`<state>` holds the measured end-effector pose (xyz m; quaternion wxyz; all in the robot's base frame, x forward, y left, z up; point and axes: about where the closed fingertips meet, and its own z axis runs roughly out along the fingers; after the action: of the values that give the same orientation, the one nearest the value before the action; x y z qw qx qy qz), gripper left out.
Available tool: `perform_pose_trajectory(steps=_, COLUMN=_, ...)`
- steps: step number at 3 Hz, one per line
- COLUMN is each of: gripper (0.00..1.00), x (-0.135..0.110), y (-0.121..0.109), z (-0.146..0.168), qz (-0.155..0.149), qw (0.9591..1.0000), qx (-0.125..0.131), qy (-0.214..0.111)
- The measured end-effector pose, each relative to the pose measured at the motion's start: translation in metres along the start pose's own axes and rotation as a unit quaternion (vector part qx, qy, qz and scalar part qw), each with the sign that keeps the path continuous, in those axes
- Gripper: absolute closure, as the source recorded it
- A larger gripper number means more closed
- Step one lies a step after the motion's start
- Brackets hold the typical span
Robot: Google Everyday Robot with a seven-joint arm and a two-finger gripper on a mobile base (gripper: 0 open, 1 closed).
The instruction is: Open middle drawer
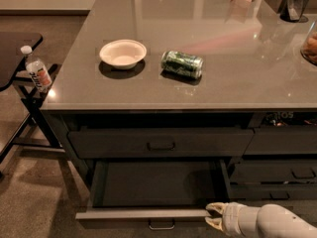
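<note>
The middle drawer (148,214) is the wide dark grey one second from the top, and it stands pulled well out. Its dark flat inside (158,182) is bare, and its small loop handle (162,225) sits at the centre of the front, at the bottom edge of the view. My gripper (213,216) is at the right end of that drawer front, white fingers (214,208) closed on the front's top edge. The arm comes in from the lower right.
The upper wide drawer (161,144) is closed. Narrower drawers (277,175) stand to the right. On the grey countertop (223,48) sit a white bowl (123,53) and a green can (182,64) on its side. A water bottle (35,71) stands on a stand at left.
</note>
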<state>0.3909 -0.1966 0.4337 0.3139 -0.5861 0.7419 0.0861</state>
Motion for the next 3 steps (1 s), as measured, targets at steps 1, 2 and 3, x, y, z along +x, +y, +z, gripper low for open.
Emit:
perform_pose_trajectory(steps=1, gripper=0.88, x=0.0035, y=0.0135, z=-0.0044, qz=0.004, qw=1.0000, qx=-0.001, qy=0.001)
perform_pose_trajectory(steps=2, gripper=0.68, x=0.0035, y=0.0135, z=-0.0044, qz=0.004, qw=1.0000, qx=-0.001, qy=0.001)
perform_pose_trajectory(steps=3, gripper=0.45, x=0.0035, y=0.0135, z=-0.0044, qz=0.004, qw=1.0000, qx=-0.001, qy=0.001)
